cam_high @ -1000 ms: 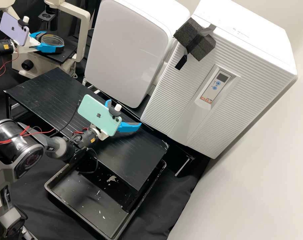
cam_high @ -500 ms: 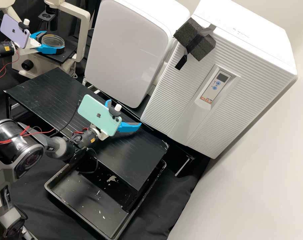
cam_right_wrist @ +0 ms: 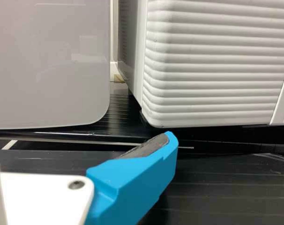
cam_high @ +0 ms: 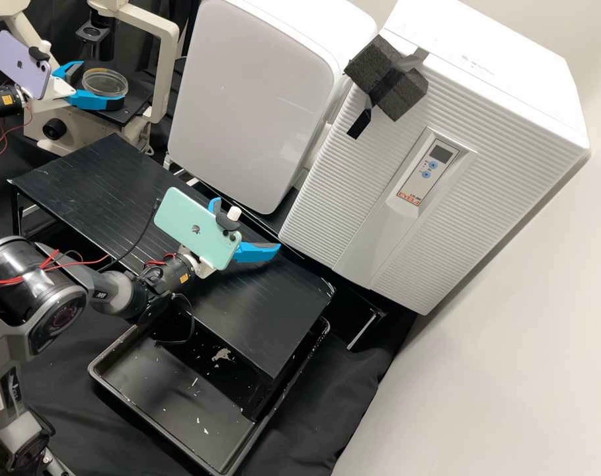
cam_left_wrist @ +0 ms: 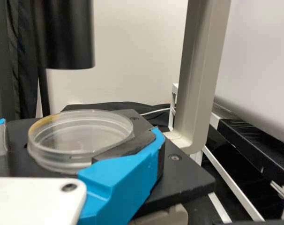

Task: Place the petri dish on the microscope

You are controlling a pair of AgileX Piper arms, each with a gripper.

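Firstly, the petri dish (cam_left_wrist: pixel 81 133) lies flat on the black stage (cam_left_wrist: pixel 191 180) of the microscope (cam_high: pixel 165 76), between the parted fingers of my left gripper (cam_high: pixel 103 80); one finger stands apart from it, and whether the other touches its wall I cannot tell. Farther out, my right gripper (cam_high: pixel 246 225) hangs open above the black tabletop (cam_high: pixel 82 172).

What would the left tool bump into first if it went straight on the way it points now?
Most likely the petri dish, which sits between the open fingers of the left tool. Beyond it, the microscope's pale upright looks next in line, though depth is hard to judge.
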